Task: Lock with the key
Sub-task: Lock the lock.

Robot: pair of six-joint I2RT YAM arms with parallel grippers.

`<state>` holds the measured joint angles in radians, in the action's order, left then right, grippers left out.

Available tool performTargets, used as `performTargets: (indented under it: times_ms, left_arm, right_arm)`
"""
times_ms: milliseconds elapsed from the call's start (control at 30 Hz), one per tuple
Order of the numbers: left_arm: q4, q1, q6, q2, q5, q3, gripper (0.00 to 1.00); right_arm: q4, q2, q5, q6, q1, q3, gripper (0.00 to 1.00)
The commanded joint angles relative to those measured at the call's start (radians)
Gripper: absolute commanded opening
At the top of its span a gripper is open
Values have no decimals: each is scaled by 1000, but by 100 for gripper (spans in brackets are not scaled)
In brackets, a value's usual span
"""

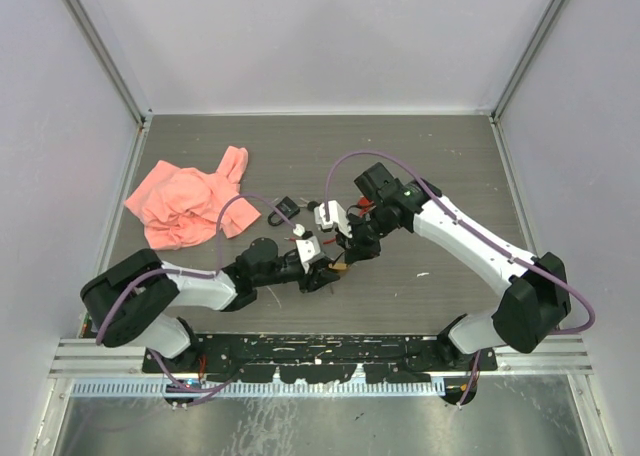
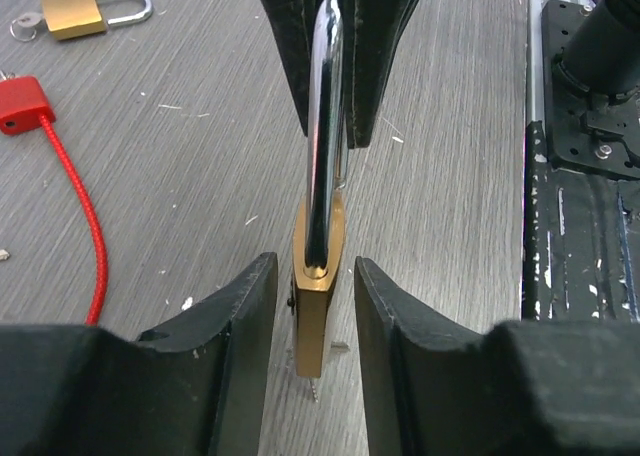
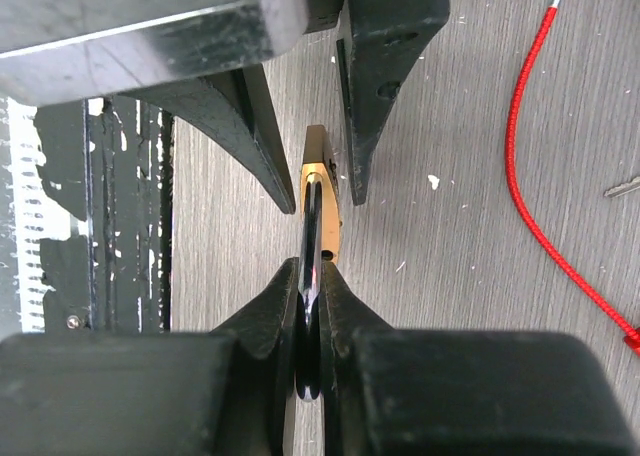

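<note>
The grey wood-grain tabletop carries everything. Over its near half the left arm and the right arm reach toward each other, meeting about midway between the left and right edges. A crumpled pink cloth lies by the left edge, well apart from the arms' meeting point. The right gripper is clamped tight on the chrome shackle of a brass padlock, with its two fingers pressed flat against either side of the bar. The padlock's body points toward the left arm, and it hangs in the near half of the tabletop, roughly centred between the side edges. The left gripper brackets that brass body. One finger stands on each side with a thin gap visible on both, so its jaws are parted and not pressing on the metal. A small metal tip shows under the body, but what it is cannot be told. In the left wrist view a second brass padlock lies flat on the tabletop, apart from the held one. A small key lies just beside its body. Nearer the left gripper, a red padlock rests on the tabletop, with a thin red cord trailing from it.
</note>
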<state>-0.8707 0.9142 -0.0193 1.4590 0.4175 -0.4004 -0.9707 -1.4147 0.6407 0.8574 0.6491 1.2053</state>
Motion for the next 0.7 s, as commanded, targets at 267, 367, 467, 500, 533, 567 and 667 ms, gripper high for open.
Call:
performTargets:
  times_ms: [267,367,467,500,533,567,667]
  left_arm:
    - [-280,-1,74,108,74,-38,18]
    - [-284,-3,66,131,88,-35,5]
    - [-278,-14,64,140,92,-25,5]
    - [-277,-19,67,144,94,-23,11]
    - [-278,-24,75,145,96,-22,20]
    - [-278,-28,80,146,95,-20,29]
    - [-276,-30,77,147,96,-15,42]
  right_arm:
    - [83,51,31,-22,4,-14,1]
    - [90,57,29,-26,4,-21,1]
    - [99,66,25,-30,4,-33,1]
    - [102,67,25,-30,4,-36,1]
    - [102,68,26,-29,4,-39,1]
    - [103,68,26,-30,4,-39,1]
    - [102,64,27,-31,4,-38,1]
